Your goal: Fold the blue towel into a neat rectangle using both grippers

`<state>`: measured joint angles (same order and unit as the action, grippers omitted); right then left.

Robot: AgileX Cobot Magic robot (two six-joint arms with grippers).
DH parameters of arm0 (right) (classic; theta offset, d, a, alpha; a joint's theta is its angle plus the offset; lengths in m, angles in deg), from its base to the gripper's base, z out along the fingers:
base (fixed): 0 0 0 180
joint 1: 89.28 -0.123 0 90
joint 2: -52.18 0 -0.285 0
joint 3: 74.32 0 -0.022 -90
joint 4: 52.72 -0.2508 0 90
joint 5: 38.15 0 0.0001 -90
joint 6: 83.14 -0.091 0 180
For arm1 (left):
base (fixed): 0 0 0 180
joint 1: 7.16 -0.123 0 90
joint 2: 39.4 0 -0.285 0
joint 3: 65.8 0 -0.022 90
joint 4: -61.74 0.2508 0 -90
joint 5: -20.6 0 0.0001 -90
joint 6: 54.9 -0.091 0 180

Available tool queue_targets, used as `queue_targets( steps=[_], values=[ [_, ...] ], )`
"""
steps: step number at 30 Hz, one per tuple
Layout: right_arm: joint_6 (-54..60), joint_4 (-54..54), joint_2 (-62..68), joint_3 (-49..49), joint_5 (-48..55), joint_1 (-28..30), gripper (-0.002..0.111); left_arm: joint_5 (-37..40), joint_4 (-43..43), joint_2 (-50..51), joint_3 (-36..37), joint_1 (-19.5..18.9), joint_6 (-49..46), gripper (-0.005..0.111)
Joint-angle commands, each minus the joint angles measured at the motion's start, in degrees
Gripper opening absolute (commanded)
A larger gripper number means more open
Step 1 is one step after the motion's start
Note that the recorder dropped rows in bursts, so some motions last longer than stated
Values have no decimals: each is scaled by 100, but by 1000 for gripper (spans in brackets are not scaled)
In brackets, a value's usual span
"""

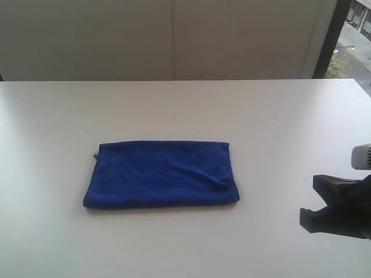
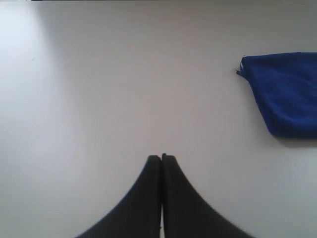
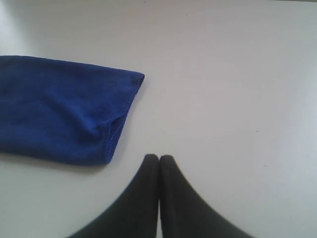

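Observation:
The blue towel (image 1: 162, 174) lies flat in the middle of the white table (image 1: 272, 116), folded into a thick rectangle with a small crease near its right end. One end of the towel (image 2: 287, 91) shows in the left wrist view, well off to the side of my left gripper (image 2: 161, 157), which is shut on nothing above bare table. My right gripper (image 3: 159, 157) is also shut and empty, well above the table and well to the right of the towel (image 3: 59, 114), without touching it. In the exterior view the right gripper (image 1: 324, 204) sits low at the right edge; the left one is out of view there.
A pale wall (image 1: 174, 40) runs behind the table's far edge, with a window strip (image 1: 353, 40) at the top right. Bare white tabletop surrounds the towel on all sides.

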<state>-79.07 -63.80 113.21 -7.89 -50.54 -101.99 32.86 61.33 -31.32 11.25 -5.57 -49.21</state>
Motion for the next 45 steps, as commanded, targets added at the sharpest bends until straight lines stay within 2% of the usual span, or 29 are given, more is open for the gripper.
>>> queue_targets(
  steps=[1, 36, 41, 45],
  values=[
    [-5, 12, 4, 13, -62, 18, 0, -46, 9, -29, 17, 323, -8, 0],
    [-5, 12, 4, 13, -51, 18, 0, -58, 9, -29, 17, 335, -8, 0],
    [18, 12, -805, 13, 433, 19, 0, -59, 9, -29, 17, 335, -8, 0],
    [523, 12, -1870, 13, 950, 204, 0, -59, 9, -29, 17, 335, -8, 0]
  ],
)
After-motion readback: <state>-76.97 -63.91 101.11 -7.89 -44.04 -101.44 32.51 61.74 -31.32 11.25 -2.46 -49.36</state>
